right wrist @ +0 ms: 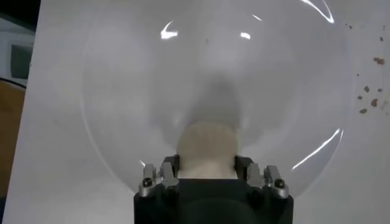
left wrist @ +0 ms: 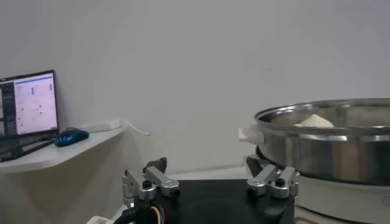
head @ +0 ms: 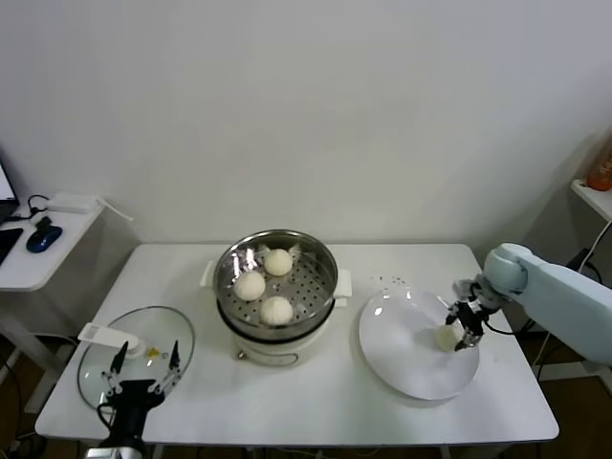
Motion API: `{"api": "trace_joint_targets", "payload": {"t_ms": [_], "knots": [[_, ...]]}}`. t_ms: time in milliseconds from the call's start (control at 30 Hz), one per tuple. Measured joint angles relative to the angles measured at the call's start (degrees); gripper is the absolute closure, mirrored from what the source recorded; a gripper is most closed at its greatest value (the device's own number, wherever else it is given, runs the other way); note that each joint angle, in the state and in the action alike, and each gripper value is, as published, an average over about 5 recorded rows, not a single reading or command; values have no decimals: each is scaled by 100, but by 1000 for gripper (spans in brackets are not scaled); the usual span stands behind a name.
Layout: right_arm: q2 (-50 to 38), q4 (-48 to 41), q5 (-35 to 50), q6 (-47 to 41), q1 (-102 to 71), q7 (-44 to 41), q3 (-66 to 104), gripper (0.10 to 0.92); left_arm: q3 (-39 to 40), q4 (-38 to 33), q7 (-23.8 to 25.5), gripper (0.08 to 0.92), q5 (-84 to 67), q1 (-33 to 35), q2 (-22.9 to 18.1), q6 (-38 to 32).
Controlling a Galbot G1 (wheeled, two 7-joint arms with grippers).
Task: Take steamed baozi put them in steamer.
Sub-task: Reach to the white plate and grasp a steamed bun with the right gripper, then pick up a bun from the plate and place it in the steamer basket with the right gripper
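Three steamed baozi (head: 278,261) (head: 251,285) (head: 277,310) lie in the steel steamer (head: 308,285) at the table's middle. Another baozi (head: 444,337) sits on the right part of the white plate (head: 406,363). My right gripper (head: 453,337) is down on the plate and closing on that bun. In the right wrist view the baozi (right wrist: 206,149) fills the gap between the fingers of the right gripper (right wrist: 206,165). My left gripper (head: 143,373) hangs open at the front left, over the glass lid (head: 163,335). From the left wrist, the steamer (left wrist: 329,152) shows one bun top (left wrist: 314,121) over its rim.
The glass lid with a white handle (head: 103,335) lies at the front left of the table. Small crumbs (head: 390,282) dot the table behind the plate. A side desk (head: 38,258) with a blue mouse (head: 43,237) stands to the left.
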Motion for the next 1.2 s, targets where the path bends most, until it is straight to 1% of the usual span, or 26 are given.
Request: {"api": "trace_joint_targets", "payload": {"t_ms": [167, 333, 533, 733, 1000, 1200], "knots": [[-15, 47, 127, -36, 106, -4, -48, 431, 0, 0, -2, 177, 0, -5, 0, 0], [18, 100, 484, -137, 445, 57, -241, 431, 8, -16, -11, 177, 0, -16, -1, 0], [155, 100, 1331, -324, 1244, 173, -731, 431, 24, -66, -15, 177, 0, -4, -6, -6], [471, 46, 2330, -503, 2268, 262, -1398, 428, 44, -110, -11, 177, -1, -3, -6, -18], [1168, -49, 3532, -667, 3418, 338, -2102, 427, 58, -117, -9, 177, -17, 38, -6, -63], [1814, -133, 4065, -772, 3796, 419, -2348, 426, 40, -162, -9, 177, -48, 102, 22, -83]]}}
